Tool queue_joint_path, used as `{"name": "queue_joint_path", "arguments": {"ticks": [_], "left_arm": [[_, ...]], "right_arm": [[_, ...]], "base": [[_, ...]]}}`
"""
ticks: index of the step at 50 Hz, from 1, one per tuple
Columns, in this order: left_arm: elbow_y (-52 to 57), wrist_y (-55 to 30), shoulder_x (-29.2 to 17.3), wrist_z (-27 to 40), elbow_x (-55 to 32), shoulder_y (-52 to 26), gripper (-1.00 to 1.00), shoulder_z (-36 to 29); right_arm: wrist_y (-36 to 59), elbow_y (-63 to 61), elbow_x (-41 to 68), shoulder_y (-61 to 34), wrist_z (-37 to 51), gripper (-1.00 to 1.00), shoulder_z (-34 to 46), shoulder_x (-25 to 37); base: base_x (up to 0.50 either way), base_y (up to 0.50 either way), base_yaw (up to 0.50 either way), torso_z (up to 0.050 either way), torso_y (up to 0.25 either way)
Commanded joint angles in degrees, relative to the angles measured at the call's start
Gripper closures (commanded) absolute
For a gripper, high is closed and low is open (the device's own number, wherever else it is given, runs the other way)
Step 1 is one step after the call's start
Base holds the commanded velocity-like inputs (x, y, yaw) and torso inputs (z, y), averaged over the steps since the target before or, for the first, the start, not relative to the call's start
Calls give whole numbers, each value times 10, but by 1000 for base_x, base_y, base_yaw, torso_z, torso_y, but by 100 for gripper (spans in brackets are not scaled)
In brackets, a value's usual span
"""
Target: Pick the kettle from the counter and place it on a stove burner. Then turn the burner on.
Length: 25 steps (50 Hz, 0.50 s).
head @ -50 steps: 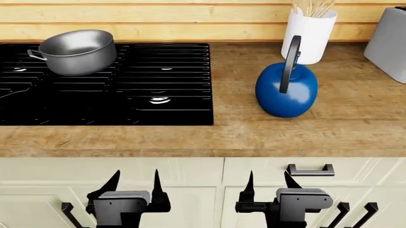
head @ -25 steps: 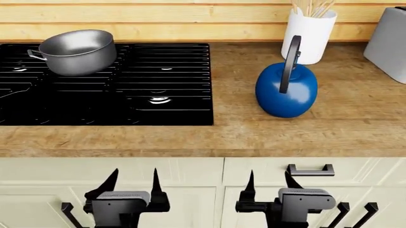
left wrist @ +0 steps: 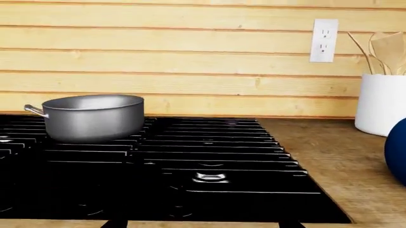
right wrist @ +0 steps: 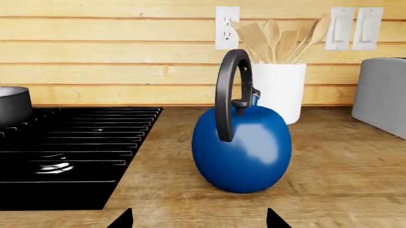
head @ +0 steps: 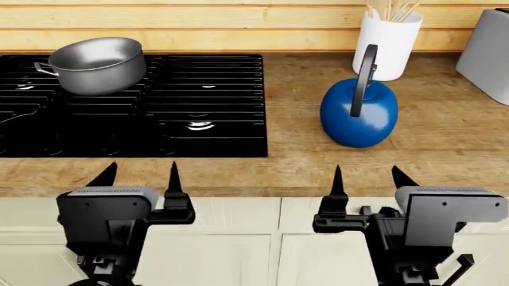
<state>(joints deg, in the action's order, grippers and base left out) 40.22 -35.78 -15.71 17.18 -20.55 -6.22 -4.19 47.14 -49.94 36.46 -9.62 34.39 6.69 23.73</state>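
Note:
The blue kettle (head: 359, 113) with its black arched handle stands upright on the wood counter (head: 302, 167), right of the black stove. It fills the middle of the right wrist view (right wrist: 242, 149); only its edge shows in the left wrist view (left wrist: 397, 151). A burner (head: 199, 126) with a silvery glint sits at the stove's front right, also seen in the left wrist view (left wrist: 210, 177). My left gripper (head: 139, 176) is open and empty at the counter's front edge, before the stove. My right gripper (head: 366, 177) is open and empty, in front of the kettle and apart from it.
A grey steel pot (head: 97, 64) sits on the stove's back left burner. A white utensil jar (head: 387, 43) stands behind the kettle by the plank wall. A grey appliance (head: 487, 55) is at the far right. Cream cabinet fronts lie below the counter.
Both grippers have risen from in front of the cabinet doors up to the level of the counter's front edge, and moved slightly apart. The kettle and pot have not moved.

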Motion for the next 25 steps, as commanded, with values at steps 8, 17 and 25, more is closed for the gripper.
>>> {"name": "queue_joint_path", "arguments": {"ticks": [8,17,25], "left_arm": [[115,-229,-51,33,-81,-117,-100,31],[118,-246,-57,36,-88,-134,-100,25],[108,-232,-70,34,-75,-116,-100,10]], "right_arm": [[129,-49,378,-162,239,-100,-101,119],[130,-36,411,-188,252,-100,-107,131],[138,-35,405,-204,240,-100,-88,133]], "base": [[0,0,0,0,0],[0,0,0,0,0],[0,0,0,0,0]]}}
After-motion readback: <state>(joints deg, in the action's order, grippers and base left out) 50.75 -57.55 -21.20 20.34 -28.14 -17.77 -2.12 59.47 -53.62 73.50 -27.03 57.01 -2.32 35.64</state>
